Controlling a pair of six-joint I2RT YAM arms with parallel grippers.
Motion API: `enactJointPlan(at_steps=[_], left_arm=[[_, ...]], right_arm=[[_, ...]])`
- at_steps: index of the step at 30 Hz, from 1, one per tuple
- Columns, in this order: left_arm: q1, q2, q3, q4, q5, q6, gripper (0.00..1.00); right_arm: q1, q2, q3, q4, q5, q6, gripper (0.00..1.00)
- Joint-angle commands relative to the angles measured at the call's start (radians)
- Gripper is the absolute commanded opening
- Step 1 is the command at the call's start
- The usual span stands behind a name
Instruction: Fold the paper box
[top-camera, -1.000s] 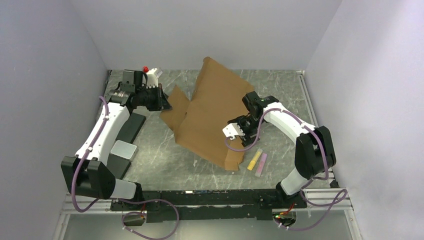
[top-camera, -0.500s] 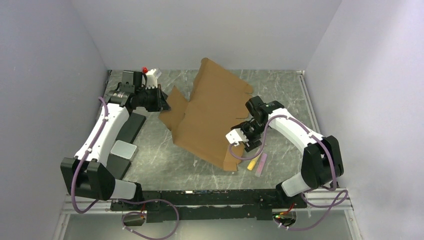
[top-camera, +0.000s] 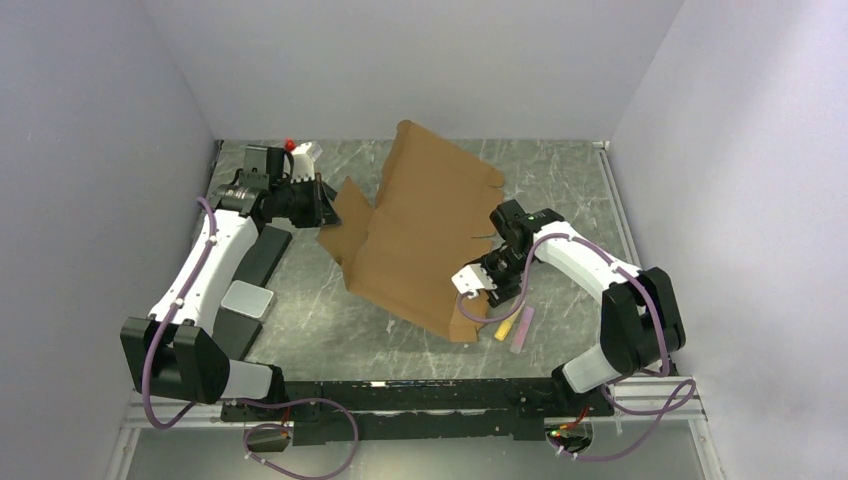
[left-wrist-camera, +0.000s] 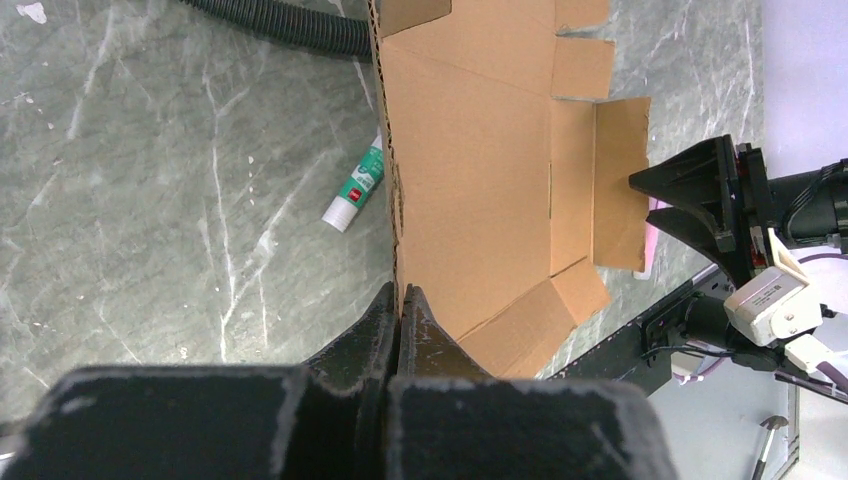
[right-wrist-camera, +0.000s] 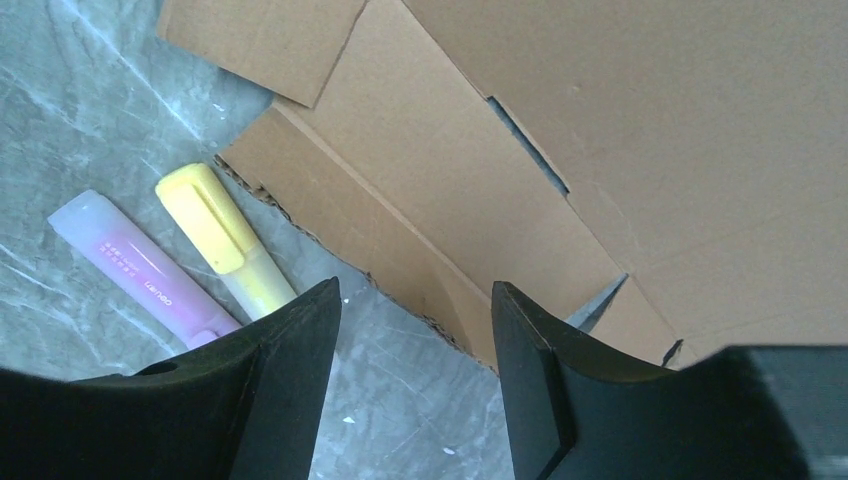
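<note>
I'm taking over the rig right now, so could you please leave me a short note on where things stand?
Left gripper: shut on the box at its left edge, holding the sheet tilted up.
Right gripper: open, at the near right flap, gripping nothing.
Box: mostly an unfolded sheet, a few flaps creased.
Done: nothing locked in shape.
Left: raise the walls, tuck flaps, close lid.
Two markers lie by that flap.

The left arm (top-camera: 210, 260) stretches from its base at 7 o'clock up toward 10 o'clock, wrist turned toward 3 o'clock. The left end effector (top-camera: 325, 212) is pinched tight on an edge of the paper box (top-camera: 420, 230). The right arm (top-camera: 590, 262) rises from 5 o'clock with its elbow bent and forearm reaching toward 10 o'clock, the right end effector (top-camera: 480, 302) tipped downward, fingers (right-wrist-camera: 280, 370) spread apart and holding nothing.
</note>
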Motion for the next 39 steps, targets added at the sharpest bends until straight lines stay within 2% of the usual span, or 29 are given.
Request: enactJointPlan(at_steps=[1, 8, 19, 32, 34, 35, 39], left_arm=[[0.004, -0.040, -0.001, 0.030, 0.032, -0.001, 0.00], [0.004, -0.034, -0.001, 0.038, 0.043, -0.008, 0.00], [0.004, -0.018, 0.004, 0.042, 0.049, -0.009, 0.00], [0.004, 0.023, 0.024, 0.066, 0.057, -0.019, 0.00], [0.004, 0.025, 0.025, 0.067, 0.055, -0.020, 0.00], [0.004, 0.026, 0.023, 0.069, 0.056, -0.022, 0.00], [0.004, 0.023, 0.019, 0.077, 0.053, -0.026, 0.00]], right_arm=[[0.007, -0.040, -0.016, -0.001, -0.006, -0.024, 0.60], [0.020, -0.017, -0.027, 0.022, 0.005, -0.029, 0.57], [0.051, 0.026, -0.032, 0.066, 0.056, -0.036, 0.41], [0.058, -0.007, -0.055, 0.060, 0.059, -0.038, 0.15], [0.058, -0.014, -0.050, 0.054, 0.060, -0.036, 0.07], [0.059, -0.020, -0.049, 0.054, 0.060, -0.035, 0.00], [0.059, -0.055, -0.051, 0.070, 0.054, -0.018, 0.00]])
